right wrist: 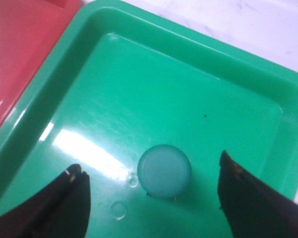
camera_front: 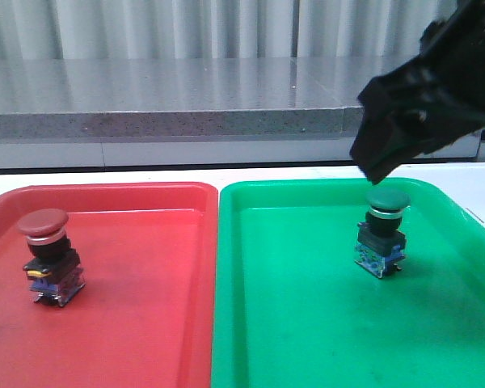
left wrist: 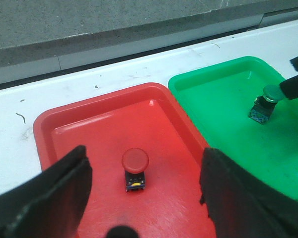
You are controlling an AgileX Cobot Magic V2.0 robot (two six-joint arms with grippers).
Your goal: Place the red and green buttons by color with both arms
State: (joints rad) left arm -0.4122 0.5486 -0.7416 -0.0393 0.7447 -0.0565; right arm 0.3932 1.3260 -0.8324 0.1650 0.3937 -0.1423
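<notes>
The red button (camera_front: 44, 226) stands upright in the red tray (camera_front: 129, 191), toward its left side. The green button (camera_front: 385, 202) stands upright in the green tray (camera_front: 307, 187), toward its back right. My right gripper (camera_front: 378, 166) hangs just above the green button, open and empty; in the right wrist view the green cap (right wrist: 165, 171) lies between its spread fingers (right wrist: 150, 166). My left gripper (left wrist: 145, 158) is out of the front view; its wrist view shows it open and empty above the red button (left wrist: 135, 159), clear of it.
The two trays sit side by side on a white tabletop (camera_front: 105, 176). A grey stone ledge (camera_front: 170, 121) runs along the back. The green tray's floor shows a bright glare patch (right wrist: 84, 144).
</notes>
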